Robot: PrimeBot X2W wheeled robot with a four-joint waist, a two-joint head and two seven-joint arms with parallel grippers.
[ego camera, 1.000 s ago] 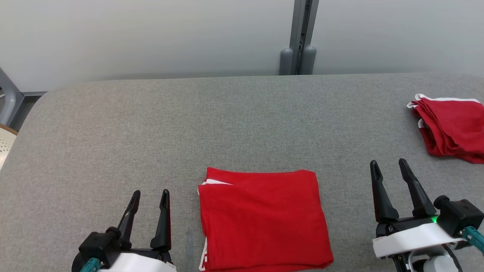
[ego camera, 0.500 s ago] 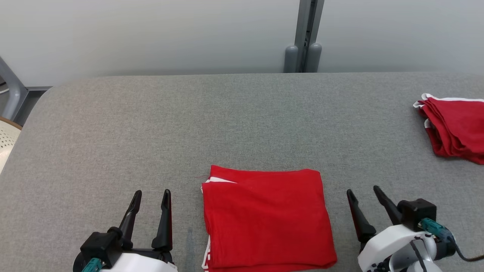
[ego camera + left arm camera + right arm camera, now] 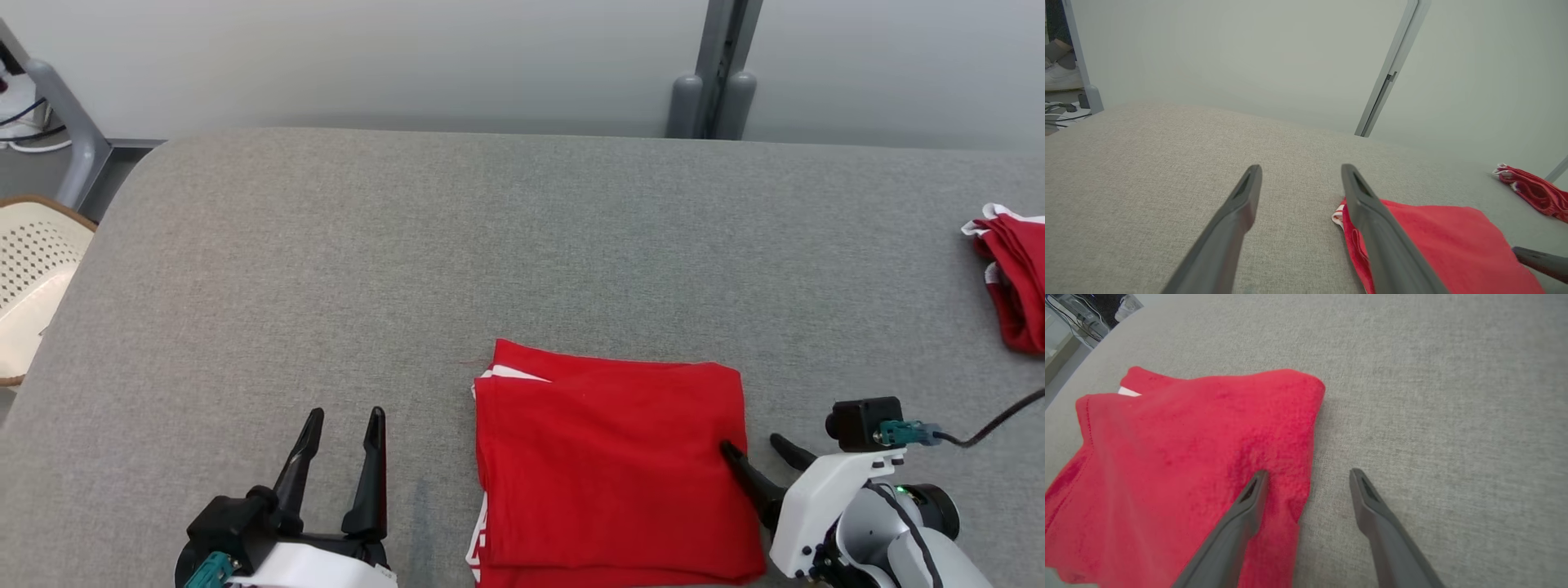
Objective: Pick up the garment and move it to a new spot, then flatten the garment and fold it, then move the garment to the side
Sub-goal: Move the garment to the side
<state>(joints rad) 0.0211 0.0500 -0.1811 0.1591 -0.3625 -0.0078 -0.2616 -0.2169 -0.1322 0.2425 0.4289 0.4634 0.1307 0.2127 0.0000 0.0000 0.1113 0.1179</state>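
The garment (image 3: 608, 465) looks folded. The open right claw (image 3: 750, 443) straddles its 3 o'clock edge and must pinch next. The left claw (image 3: 346, 412) waits open.

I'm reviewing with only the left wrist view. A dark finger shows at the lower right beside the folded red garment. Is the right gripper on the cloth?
Observer: Its own wrist view shows the right gripper open astride the garment at its right edge, one finger over cloth and the other over bare table.
Operator: Is the left gripper apart from the cloth?
Observer: Yes. In the head view the left gripper is open over bare table, left of the garment with a gap between.
Operator: Is there anything past the table's left end?
Observer: A cream perforated basket stands there.
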